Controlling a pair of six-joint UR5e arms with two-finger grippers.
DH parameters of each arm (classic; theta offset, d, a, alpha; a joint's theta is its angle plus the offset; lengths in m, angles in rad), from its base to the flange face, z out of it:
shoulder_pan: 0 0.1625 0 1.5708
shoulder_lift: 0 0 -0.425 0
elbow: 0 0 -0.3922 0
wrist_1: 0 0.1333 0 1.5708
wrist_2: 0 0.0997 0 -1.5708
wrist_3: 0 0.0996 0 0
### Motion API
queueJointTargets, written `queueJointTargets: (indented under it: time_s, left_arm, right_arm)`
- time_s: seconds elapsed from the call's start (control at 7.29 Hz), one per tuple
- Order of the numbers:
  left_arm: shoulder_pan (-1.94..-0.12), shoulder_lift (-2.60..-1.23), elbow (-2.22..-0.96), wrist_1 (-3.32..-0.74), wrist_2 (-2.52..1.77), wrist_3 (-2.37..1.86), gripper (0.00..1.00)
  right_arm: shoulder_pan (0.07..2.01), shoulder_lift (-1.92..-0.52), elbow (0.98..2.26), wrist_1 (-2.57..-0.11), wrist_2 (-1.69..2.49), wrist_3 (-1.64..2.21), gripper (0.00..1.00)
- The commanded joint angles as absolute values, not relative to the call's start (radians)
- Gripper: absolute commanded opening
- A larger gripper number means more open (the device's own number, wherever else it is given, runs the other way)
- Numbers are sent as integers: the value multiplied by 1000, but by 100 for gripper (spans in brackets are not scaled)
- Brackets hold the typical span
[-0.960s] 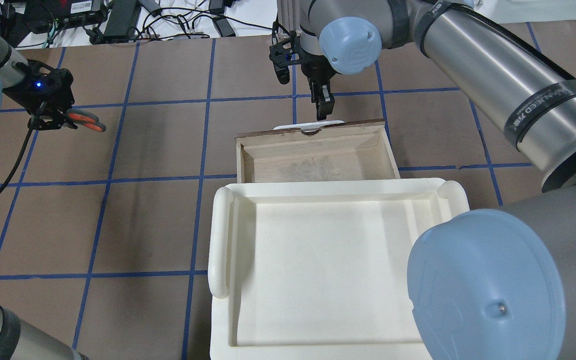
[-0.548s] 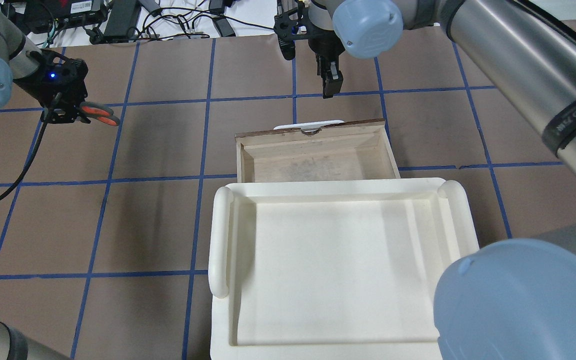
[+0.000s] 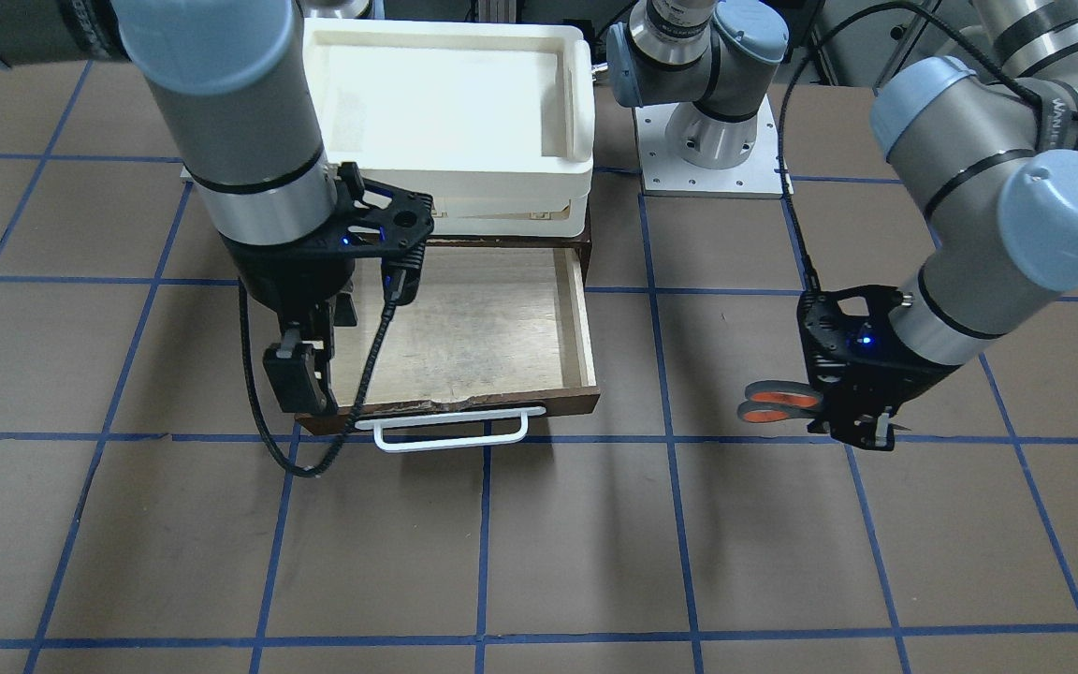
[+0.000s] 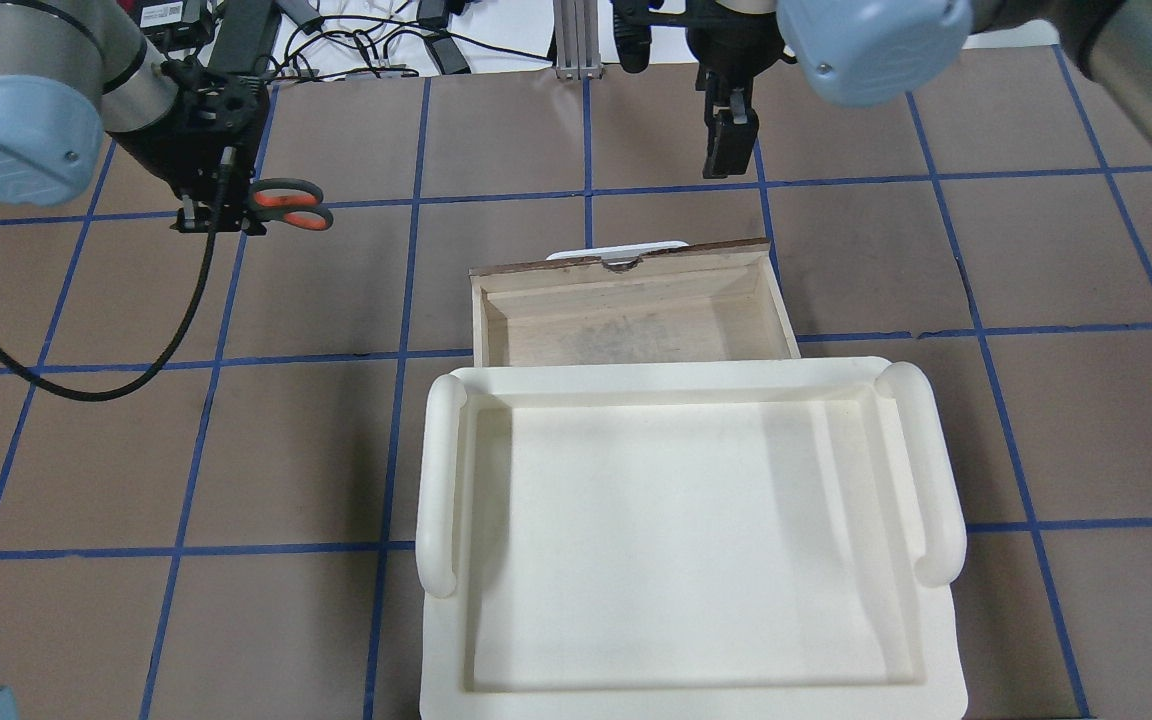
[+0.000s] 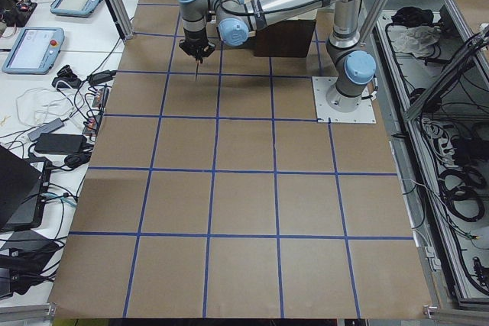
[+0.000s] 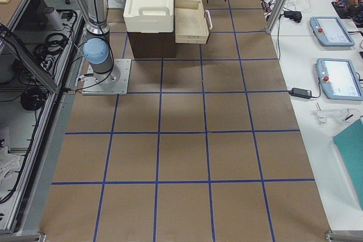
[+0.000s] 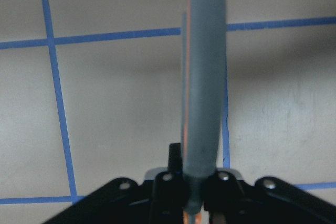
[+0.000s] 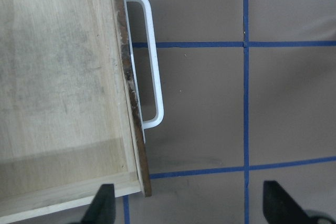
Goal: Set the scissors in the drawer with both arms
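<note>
Scissors (image 4: 288, 205): held off the counter (image 4: 316, 450) by the left tool (image 4: 211, 215), well apart from the drawer (image 4: 626, 272) and on the robot's left of it. The left tool is clamped shut on the pair near the pivot. The grey handles with orange-lined loops stick out sideways toward the drawer's side of the counter, while the blade tip pokes out past the tool's far side. In the left wrist view the scissors (image 7: 203, 77) appear edge-on, as a narrow grey bar rising from between the black fingers (image 7: 173, 182).

Drawer: pulled out, its pale plywood floor exposed within pale plywood side walls, with a white bar handle (image 4: 616, 250) on its dark brown front. A white plastic bin (image 4: 441, 470) sits above the drawer's rear, its pale moulded floor showing.

Left arm: bent at the elbow, wrist turned down, tool hanging over a blue tape line.

Right arm: reaches across the bin, its tool (image 4: 728, 150) pointing straight down above the drawer's front corner on the robot's right. The right wrist view shows its fingertips (image 8: 102, 205) spread wide, gripping nothing and touching neither drawer nor handle.
</note>
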State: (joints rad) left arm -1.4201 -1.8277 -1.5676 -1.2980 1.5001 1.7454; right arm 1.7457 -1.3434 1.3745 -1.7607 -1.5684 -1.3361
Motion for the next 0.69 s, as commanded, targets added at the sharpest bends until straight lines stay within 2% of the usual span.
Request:
queueJointTargets:
  time_s: [0.0,0.55]
  left_arm:
    - [-1578,-1798,-1566,-1304,1506,1448,0]
    - [-1825,-1764,-1566,-1341,1516,1048,0]
  right_arm:
    - [1712,-1500,1491,-1735,-1565,-1153,100]
    - [1710,-1534,1494,-1735,-1557,-683,100]
